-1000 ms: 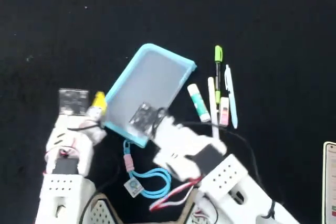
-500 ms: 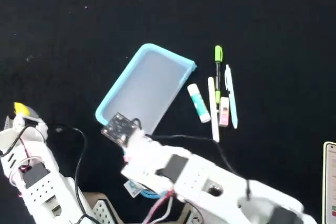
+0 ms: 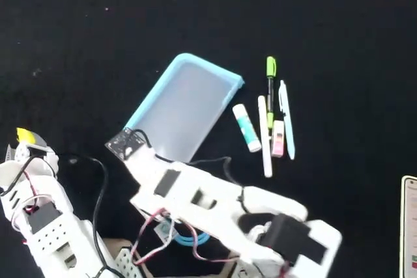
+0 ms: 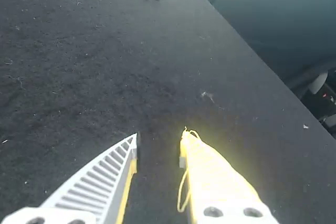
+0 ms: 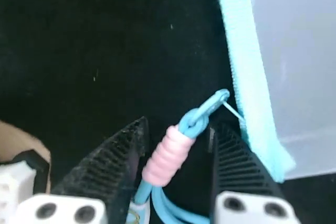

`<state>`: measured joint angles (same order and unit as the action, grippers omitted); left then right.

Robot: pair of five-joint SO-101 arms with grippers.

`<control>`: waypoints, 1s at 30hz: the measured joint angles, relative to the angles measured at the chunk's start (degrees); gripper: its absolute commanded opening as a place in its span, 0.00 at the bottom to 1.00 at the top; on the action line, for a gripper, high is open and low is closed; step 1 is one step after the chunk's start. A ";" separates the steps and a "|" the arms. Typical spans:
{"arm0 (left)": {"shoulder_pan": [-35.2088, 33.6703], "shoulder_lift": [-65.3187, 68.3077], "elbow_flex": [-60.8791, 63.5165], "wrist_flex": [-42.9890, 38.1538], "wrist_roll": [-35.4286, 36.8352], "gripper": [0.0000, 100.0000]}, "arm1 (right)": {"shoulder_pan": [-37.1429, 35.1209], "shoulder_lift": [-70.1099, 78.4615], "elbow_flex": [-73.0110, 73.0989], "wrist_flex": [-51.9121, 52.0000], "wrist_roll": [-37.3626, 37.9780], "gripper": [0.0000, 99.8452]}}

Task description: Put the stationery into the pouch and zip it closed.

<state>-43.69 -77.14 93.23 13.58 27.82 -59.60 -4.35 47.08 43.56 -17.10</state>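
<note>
Straddling a pink bead (image 5: pixel 165 156) on the blue cord (image 5: pixel 197 116), the right gripper (image 5: pixel 181 129) is shown with its jaws parted and nothing clamped. The cord's looped end is seen against the blue edge of the pouch (image 5: pixel 283 51). The left gripper (image 4: pixel 160 135) is held near the table's front-left side, likewise open, over the bare black table (image 4: pixel 79 51) and well apart from the pouch.

From above, the pouch is seen laid flat, its long axis diagonal from near-left to far-right, with the corded end pointing toward the arms. That near corner is overlapped by the right arm.

Just beside the pouch's right edge the stationery is ranged lengthwise, pointing away from the arms:
- glue stick (image 3: pixel 246 128)
- white pen (image 3: pixel 265 136)
- small pink item (image 3: pixel 278 138)
- light blue pen (image 3: pixel 287 118)
- green highlighter (image 3: pixel 270 83), set farthest
</note>
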 measured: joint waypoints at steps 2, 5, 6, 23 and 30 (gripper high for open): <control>0.00 0.00 0.00 0.00 0.00 0.14 | 0.79 2.55 -3.34 3.60 0.00 0.04; 0.00 0.00 0.00 0.00 0.00 0.14 | 5.27 5.71 -7.65 9.85 4.57 0.01; 0.00 0.00 0.00 0.00 0.00 0.14 | 7.03 6.24 -8.26 11.96 8.09 0.01; 0.00 0.00 0.00 0.00 0.00 0.14 | 29.19 -11.78 8.00 14.86 32.00 0.18; 0.00 0.00 0.00 0.00 0.00 0.14 | 29.01 -12.57 11.43 8.97 27.87 0.17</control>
<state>-43.69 -77.14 93.23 13.58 27.82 -30.59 -16.92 58.51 52.53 10.77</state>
